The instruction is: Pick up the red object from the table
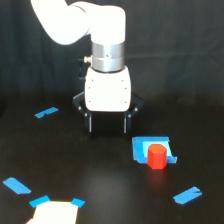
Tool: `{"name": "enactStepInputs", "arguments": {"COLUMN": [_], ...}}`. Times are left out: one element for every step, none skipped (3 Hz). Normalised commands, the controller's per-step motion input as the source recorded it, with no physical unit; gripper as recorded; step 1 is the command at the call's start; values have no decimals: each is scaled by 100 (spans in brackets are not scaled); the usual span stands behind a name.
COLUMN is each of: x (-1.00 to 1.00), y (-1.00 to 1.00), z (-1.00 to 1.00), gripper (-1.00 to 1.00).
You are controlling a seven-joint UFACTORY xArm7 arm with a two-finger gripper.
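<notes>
- Black matte table [110, 190] fills the lower part of the exterior view and carries all items listed below.
- Nearest the camera: a pale patch [55, 214] lies at the bottom edge, toward the exterior view's left, with blue tape corners [39, 202] at its upper 2 corners.
- Just beyond it, further to the exterior view's left, 1 blue tape strip [16, 186] lies flat at an angle.
- On the exterior view's right, at similar depth, a second blue strip [187, 195] lies flat, well apart from the pale patch.
- Mid-depth, right of centre: the red object [157, 156] stands upright on the table. It is a stubby red-orange block, resting at the front edge of a flat blue square patch [142, 147].
- Further back, on the exterior view's left: a third blue strip [46, 112] lies alone.
- Farthest: the gripper [107, 129] hangs from the white arm [107, 92], pointing down, left of and behind the red object and not touching it.
- Finger state: the 2 dark fingers [89, 122] stand spread apart with nothing between them.
</notes>
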Motion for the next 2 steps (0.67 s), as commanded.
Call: {"name": "enactStepInputs", "arguments": {"x": [100,-100], "y": [-100,100], "z": [-100,-100], "gripper": [100,100]}}
